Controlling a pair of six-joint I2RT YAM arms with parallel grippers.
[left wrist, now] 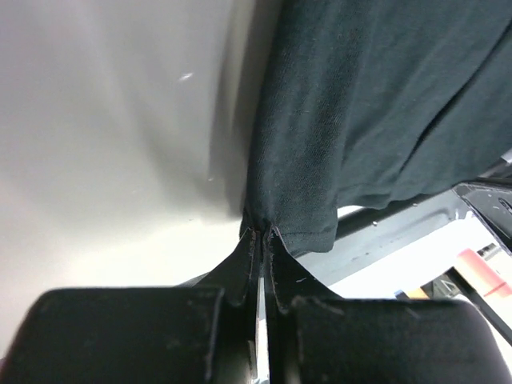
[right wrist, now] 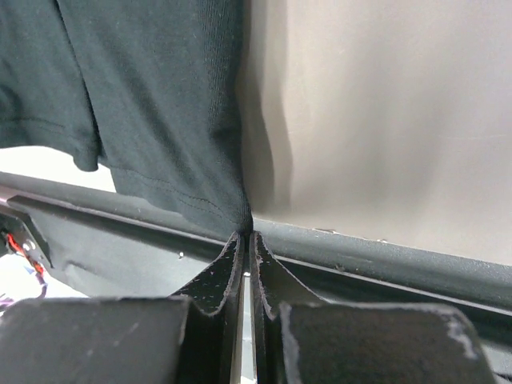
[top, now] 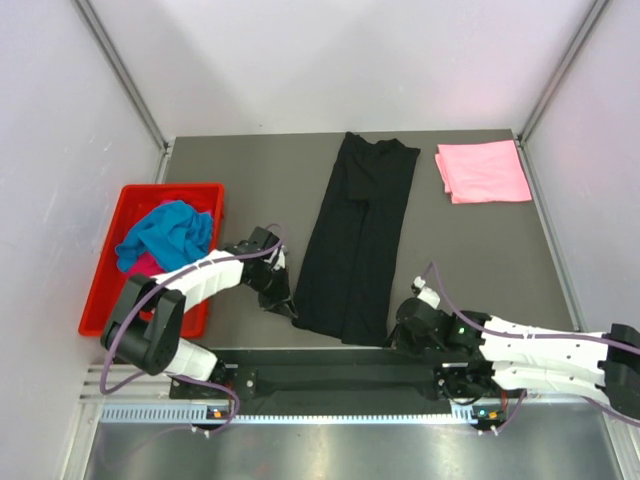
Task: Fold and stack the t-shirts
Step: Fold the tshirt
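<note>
The black t-shirt (top: 355, 240) is showing soft, matt, finely knit cloth; the pink t-shirt (top: 483, 171) is lying as smooth cloth; the red tray (top: 105, 275) is looking like glossy plastic, the table (top: 250, 180) matt grey

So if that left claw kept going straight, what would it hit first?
The black t-shirt: the left gripper is shut on its near corner, and more of that cloth seems to lie just ahead.
</note>
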